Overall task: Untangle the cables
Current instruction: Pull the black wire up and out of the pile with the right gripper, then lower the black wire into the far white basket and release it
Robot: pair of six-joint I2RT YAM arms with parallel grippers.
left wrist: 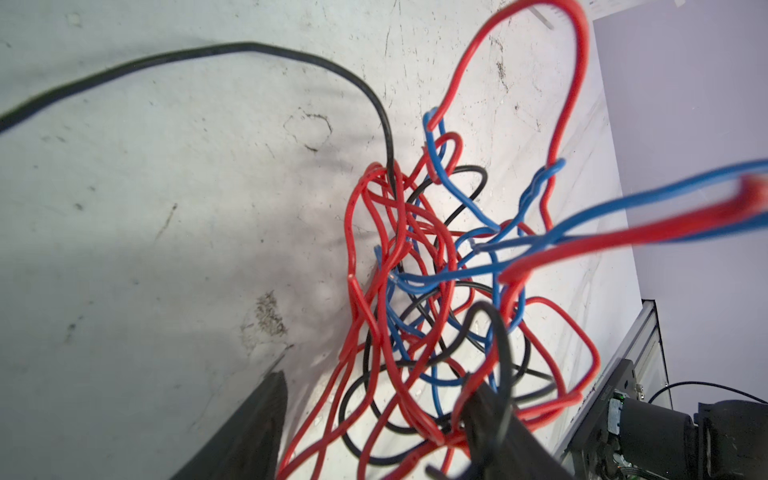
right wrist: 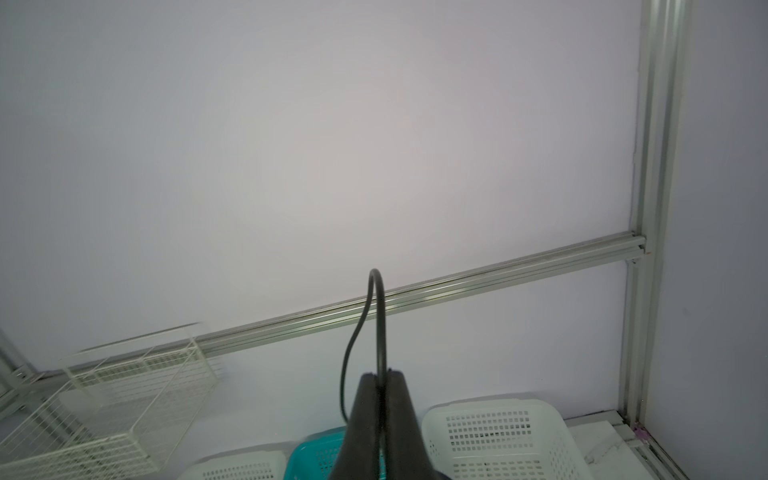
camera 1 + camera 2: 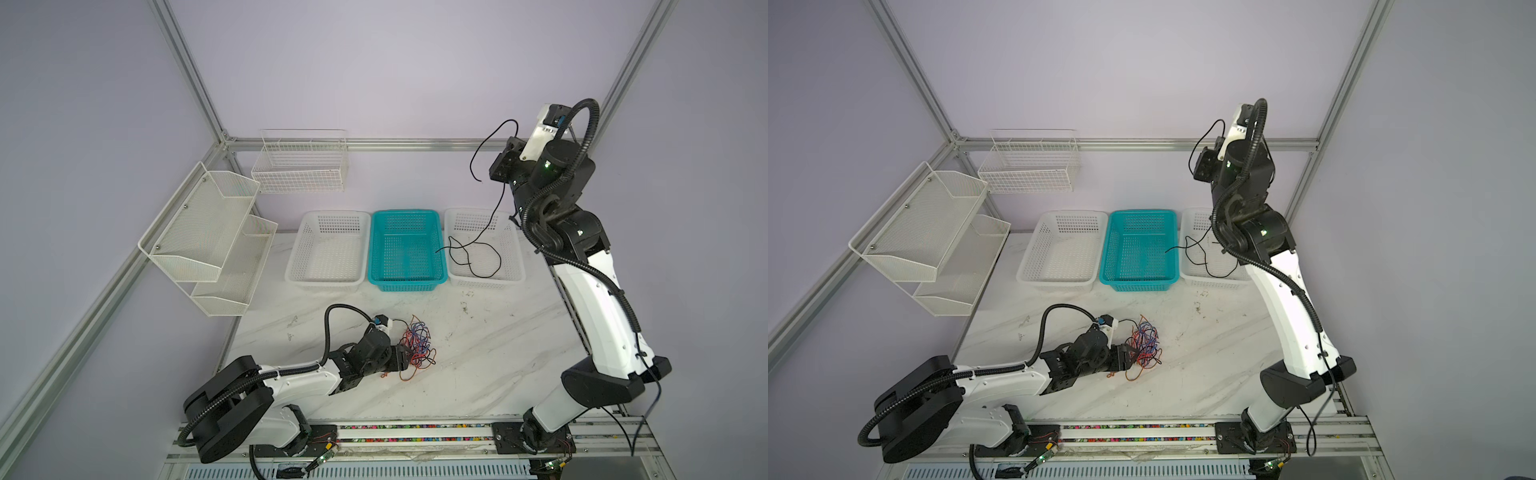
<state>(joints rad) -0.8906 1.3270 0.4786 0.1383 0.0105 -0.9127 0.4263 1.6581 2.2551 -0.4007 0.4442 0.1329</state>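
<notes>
Reared high, the right tool [image 2: 381,375] pinches a black cable [image 2: 381,332]; the left tool [image 1: 376,384], low, spread at the tangle [image 1: 415,257]

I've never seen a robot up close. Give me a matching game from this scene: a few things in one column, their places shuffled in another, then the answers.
Things:
1. black cable
2. tangle of red, blue and black cables
3. teal basket
4. wire rack

Places:
A. between two white baskets
B. pinched in the shut right end effector, hanging down
C. on the back wall
D. on the table, at the open left end effector

Pairs: 1-B, 2-D, 3-A, 4-C.
</notes>
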